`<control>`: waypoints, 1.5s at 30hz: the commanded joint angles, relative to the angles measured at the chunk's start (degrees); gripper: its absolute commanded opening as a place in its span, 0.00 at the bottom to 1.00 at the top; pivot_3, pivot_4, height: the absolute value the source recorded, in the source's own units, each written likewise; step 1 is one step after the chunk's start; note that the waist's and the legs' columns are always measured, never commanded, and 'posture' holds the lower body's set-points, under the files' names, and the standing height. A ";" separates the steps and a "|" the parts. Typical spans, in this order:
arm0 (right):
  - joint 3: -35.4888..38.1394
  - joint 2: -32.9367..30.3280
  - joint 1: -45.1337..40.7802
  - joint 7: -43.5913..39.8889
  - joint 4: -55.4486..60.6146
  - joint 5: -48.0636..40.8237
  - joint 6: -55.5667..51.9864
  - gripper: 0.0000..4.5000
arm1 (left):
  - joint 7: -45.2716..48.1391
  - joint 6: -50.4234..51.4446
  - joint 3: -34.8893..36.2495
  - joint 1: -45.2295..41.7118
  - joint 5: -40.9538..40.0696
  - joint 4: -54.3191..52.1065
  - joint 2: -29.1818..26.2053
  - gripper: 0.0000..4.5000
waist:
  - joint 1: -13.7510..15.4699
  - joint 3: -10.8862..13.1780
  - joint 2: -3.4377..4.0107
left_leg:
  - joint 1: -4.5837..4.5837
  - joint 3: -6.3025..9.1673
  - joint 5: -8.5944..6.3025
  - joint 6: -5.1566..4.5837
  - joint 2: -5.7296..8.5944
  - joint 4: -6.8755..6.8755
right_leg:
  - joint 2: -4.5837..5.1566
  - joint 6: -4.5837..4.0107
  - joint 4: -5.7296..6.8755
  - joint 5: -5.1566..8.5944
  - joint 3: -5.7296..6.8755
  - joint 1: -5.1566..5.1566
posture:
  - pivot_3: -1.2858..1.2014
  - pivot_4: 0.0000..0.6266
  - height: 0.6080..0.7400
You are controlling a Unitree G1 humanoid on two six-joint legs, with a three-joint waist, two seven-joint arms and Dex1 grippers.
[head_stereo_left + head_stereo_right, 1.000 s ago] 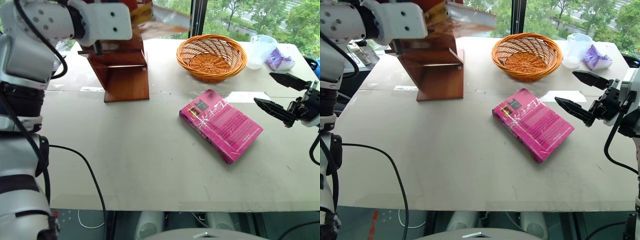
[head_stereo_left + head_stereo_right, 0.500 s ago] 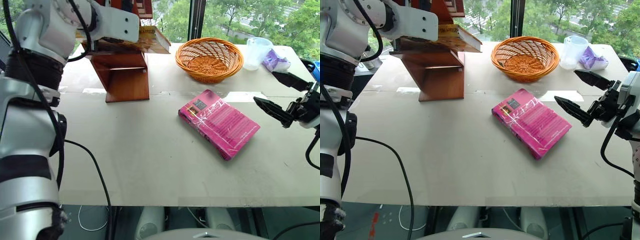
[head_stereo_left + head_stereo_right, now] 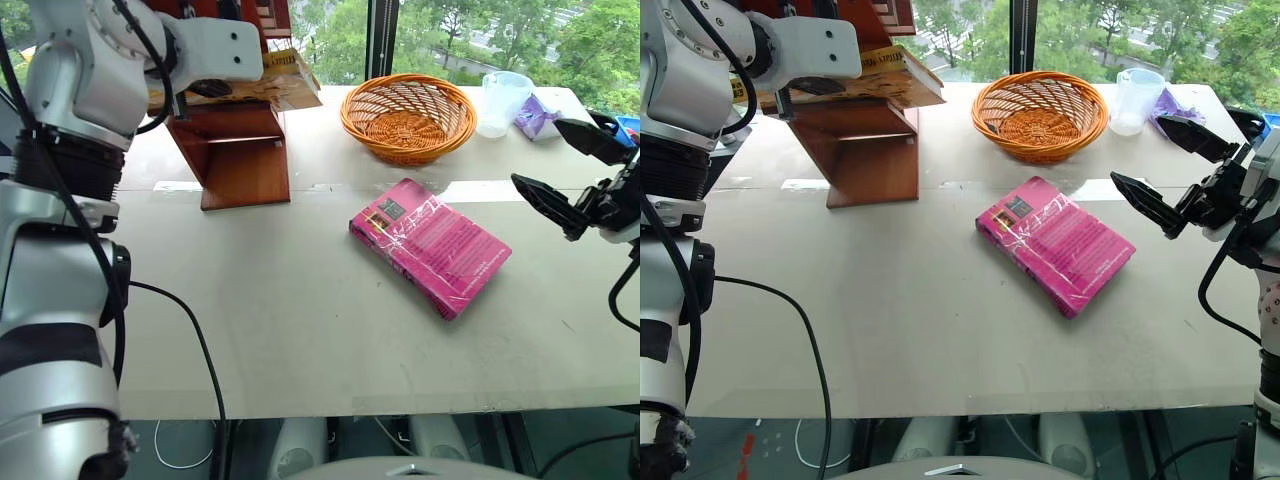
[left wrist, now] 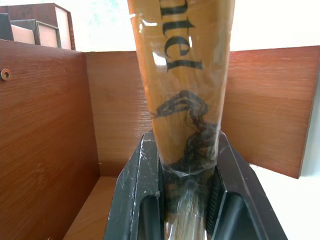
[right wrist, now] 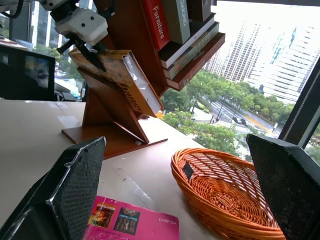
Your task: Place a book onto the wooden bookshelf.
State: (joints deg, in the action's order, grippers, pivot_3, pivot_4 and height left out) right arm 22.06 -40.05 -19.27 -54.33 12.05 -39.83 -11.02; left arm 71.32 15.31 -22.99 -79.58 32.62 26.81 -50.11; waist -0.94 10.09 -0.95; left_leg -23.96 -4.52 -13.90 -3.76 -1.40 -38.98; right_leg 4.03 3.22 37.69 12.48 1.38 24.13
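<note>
Left claw (image 4: 186, 200) clamps the yellow book (image 4: 182, 75) at the wooden bookshelf (image 3: 245, 150); right claw (image 3: 572, 165) hangs spread wide.

At far left, the head views show the book lying nearly flat over a shelf board, its near end hidden behind the arm. The left wrist view shows the black fingers (image 4: 136, 200) pinching its spine. Mid-worktop (image 3: 300, 320) lies a pink book (image 3: 430, 245), then a wicker basket (image 3: 407, 115). The right wrist view reveals upper-shelf books, cut off elsewhere.

Left gripper (image 4: 186, 200) clamped tight, raised; right gripper (image 3: 570, 170) spread wide.
</note>
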 commanded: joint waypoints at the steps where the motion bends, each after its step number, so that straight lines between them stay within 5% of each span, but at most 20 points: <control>1: -0.24 0.35 -1.87 -0.38 -0.04 0.18 1.78 1.00 | -0.70 3.07 0.02 1.25 1.96 2.16 -0.26 0.19 | -0.03 0.00 0.00 | 0.01 0.00 0.00 0.00 0.00 0.00 | 0.00 0.00 0.01 0.00 0.00 0.00 | 0.52 0.24 0.95; 9: 0.62 0.07 -2.03 -0.86 0.99 -1.88 0.76 1.00 | 4.54 10.66 5.48 1.95 -2.75 -8.65 -1.91 0.99 | 0.21 0.12 -0.16 | -0.42 -0.02 0.00 0.00 0.01 -0.05 | 0.02 -0.13 -0.04 -0.09 -0.03 0.32 | 0.52 0.24 0.95; 12: 1.12 -0.35 -1.50 -1.17 1.31 -2.75 0.23 1.00 | 7.93 16.85 8.78 4.75 -5.67 -15.37 -4.25 0.99 | 0.19 0.13 -0.16 | -0.95 -0.01 0.07 0.11 0.03 -0.24 | 0.04 -0.10 0.00 -0.09 -0.06 0.76 | 0.52 0.24 0.95; 18: 1.53 -2.26 -1.78 -1.80 1.42 -4.44 -2.02 1.00 | 11.09 42.35 23.71 8.99 -23.05 -34.19 -0.38 0.99 | 0.57 0.16 -0.22 | -1.00 0.09 0.07 0.13 0.07 -0.29 | 0.09 0.00 -0.04 -0.03 0.04 0.71 | 0.52 0.24 0.95; 23: 1.14 -3.96 -2.71 -2.18 0.47 -4.98 -3.60 1.00 | 5.19 60.83 40.69 15.14 -38.59 -49.28 13.94 0.99 | 0.43 0.14 -0.20 | -0.78 0.20 -0.02 -0.02 0.09 -0.40 | 0.10 0.10 0.07 0.04 0.08 0.48 | 0.52 0.24 0.95; 28: 1.36 -5.32 -0.27 -1.87 0.33 -3.70 -5.41 1.00 | -10.10 55.46 47.60 27.62 -44.70 -58.63 35.55 0.99 | 0.52 0.01 -0.03 | -0.66 0.39 0.01 0.01 0.09 -0.49 | 0.04 0.06 0.19 -0.01 0.19 0.31 | 0.52 0.24 0.95; 30: 1.70 -5.92 1.59 -2.21 0.03 -3.18 -5.70 1.00 | -12.52 54.32 46.89 34.21 -47.02 -60.63 38.89 0.99 | 0.40 0.09 -0.18 | -0.30 0.33 0.00 0.02 0.12 -0.47 | 0.11 -0.02 0.10 -0.02 0.15 -0.08 | 0.52 0.24 0.95; 36: 9.05 -10.34 13.86 -3.70 -3.43 1.09 -5.66 1.00 | -13.95 41.67 43.30 56.95 -50.16 -60.33 35.16 0.99 | 0.51 0.08 -0.15 | -0.17 0.30 -0.01 0.02 0.09 -0.21 | 0.10 -0.06 -0.01 -0.03 0.06 -0.09 | 0.52 0.24 0.95; 45: 17.24 -12.87 30.03 -6.63 -11.53 10.43 -0.25 1.00 | -10.30 26.96 45.56 76.00 -52.26 -54.62 20.78 0.99 | 1.48 0.02 -0.10 | 0.10 0.25 -0.09 -0.06 0.09 -0.21 | 0.48 -0.37 -0.18 0.08 0.07 -0.31 | 0.52 0.24 0.95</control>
State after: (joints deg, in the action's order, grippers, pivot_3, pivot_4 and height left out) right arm 36.51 -51.84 9.92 -60.25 1.83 -31.02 -13.21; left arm 60.13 45.36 21.77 -5.27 -18.71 -27.86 -27.95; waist 0.54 10.11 -1.05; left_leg -23.83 -4.26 -13.99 -3.82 -1.32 -39.16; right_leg 4.55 2.84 37.52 12.55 1.47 23.81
